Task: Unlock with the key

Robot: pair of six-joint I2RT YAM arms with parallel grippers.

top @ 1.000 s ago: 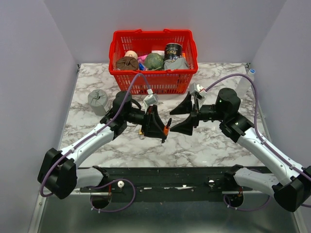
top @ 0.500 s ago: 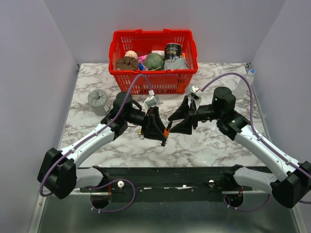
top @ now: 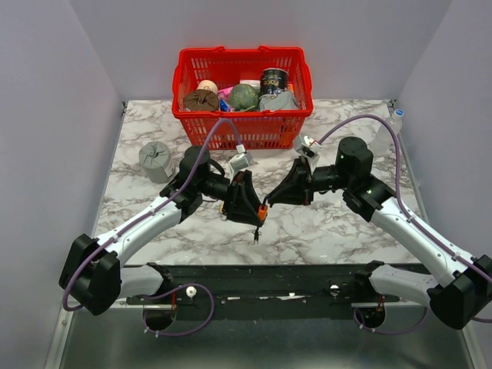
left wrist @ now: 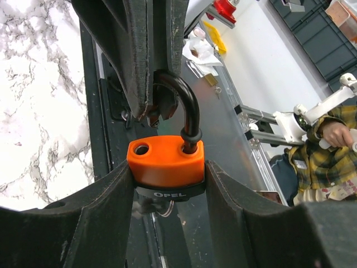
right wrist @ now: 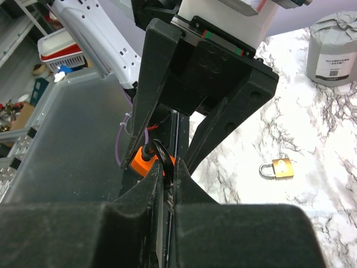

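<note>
- The right gripper (right wrist: 166, 174) is pinching with its jaws nearly together, and the black shackle (left wrist: 189, 106) is sitting in the thin gap between its fingers.
- The left gripper (left wrist: 167, 174) is clamping the orange-and-black padlock (left wrist: 164, 166) by its two flanks, jaws about half spread, with the orange top facing the wrist camera.
- One leg of the shackle is sitting in its hole in the orange top. The other hole is showing open beside it, so the shackle is standing swung out of the body.
- The key (top: 255, 233) is hanging as a small dark shape just under the padlock's lower end. The left wrist view is showing only a bit of metal there, too hidden to make out how it is seated.
- Both grippers are meeting nose to nose above the marble table (top: 330, 231), holding the padlock off its surface, near the front middle.
- The left arm (top: 146, 223) is reaching in from the lower left and the right arm (top: 400, 219) from the lower right.
- A small brass padlock (right wrist: 277, 167) is lying flat on the marble, below and beside the left gripper, apart from both.
- A grey roll (top: 155, 160) is standing on the table's left side.
- A red basket (top: 178, 84) full of items is sitting at the far edge.
</note>
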